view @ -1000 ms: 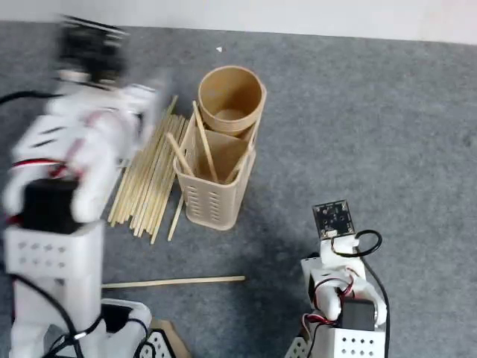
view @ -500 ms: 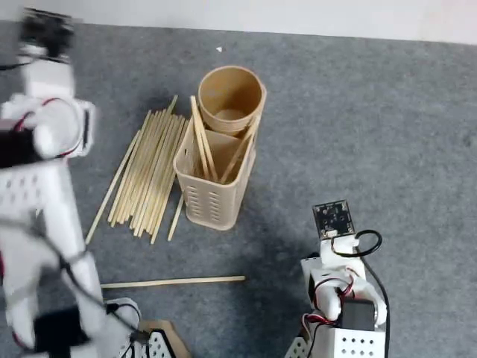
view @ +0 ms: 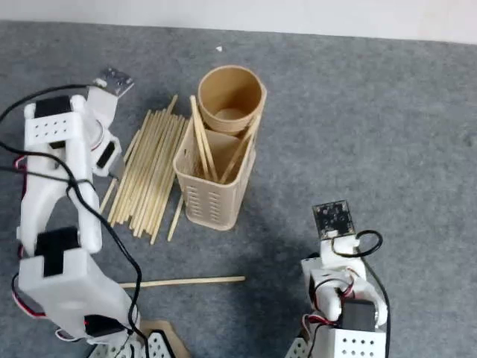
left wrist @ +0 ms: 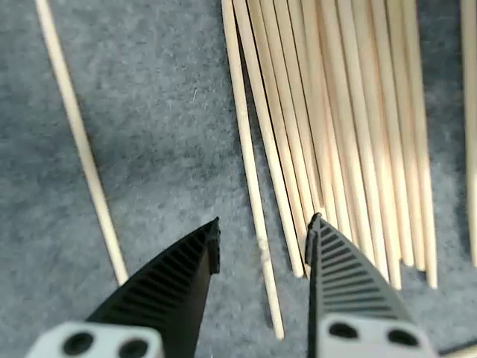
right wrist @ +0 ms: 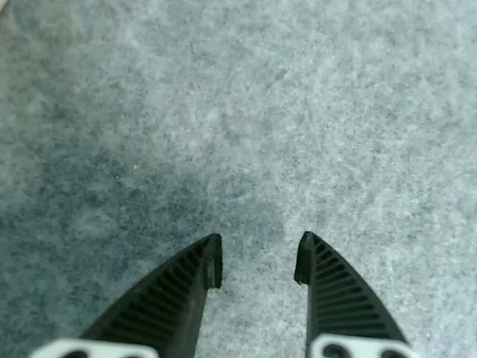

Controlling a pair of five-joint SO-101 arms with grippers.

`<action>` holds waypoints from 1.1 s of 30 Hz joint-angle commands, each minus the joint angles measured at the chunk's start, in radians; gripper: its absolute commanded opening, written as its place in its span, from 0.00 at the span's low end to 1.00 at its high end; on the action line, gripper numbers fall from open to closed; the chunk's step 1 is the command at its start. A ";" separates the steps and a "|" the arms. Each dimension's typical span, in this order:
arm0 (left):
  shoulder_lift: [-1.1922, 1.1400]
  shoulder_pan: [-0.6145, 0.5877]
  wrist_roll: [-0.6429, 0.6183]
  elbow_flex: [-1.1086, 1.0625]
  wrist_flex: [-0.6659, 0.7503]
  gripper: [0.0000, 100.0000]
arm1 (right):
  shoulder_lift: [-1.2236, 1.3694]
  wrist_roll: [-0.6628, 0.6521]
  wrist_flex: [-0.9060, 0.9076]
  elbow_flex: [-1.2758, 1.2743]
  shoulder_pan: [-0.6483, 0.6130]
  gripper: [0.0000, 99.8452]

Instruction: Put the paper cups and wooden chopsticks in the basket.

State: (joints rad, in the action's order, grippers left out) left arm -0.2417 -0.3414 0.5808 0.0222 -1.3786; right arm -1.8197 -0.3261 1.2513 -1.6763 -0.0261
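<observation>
**Left arm lines up on the chopstick pile**

The left gripper [left wrist: 264, 224] hangs low with jaws parted, one outer stick of the loose pile of pale wooden chopsticks [view: 149, 175] lying between its tips. Just beside the pile stands the beige slotted plastic basket [view: 212, 201], a few sticks leaning inside it, and the brown paper cup [view: 231, 97] seems seated at its far end. The right gripper [right wrist: 258, 257] sits spread apart over bare grey carpet [right wrist: 298, 112]. By the look of it, this is a chopstick pick: next comes a short drop, then a squeeze.
</observation>
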 commanded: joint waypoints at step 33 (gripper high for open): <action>-0.219 0.025 0.048 0.058 0.104 0.21 | -0.013 -0.011 0.005 -0.117 0.021 0.17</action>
State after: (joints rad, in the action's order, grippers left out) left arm -0.4733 -0.3337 0.6651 0.0529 -1.3142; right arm -1.8197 -0.3261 1.2513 -1.6763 -0.0169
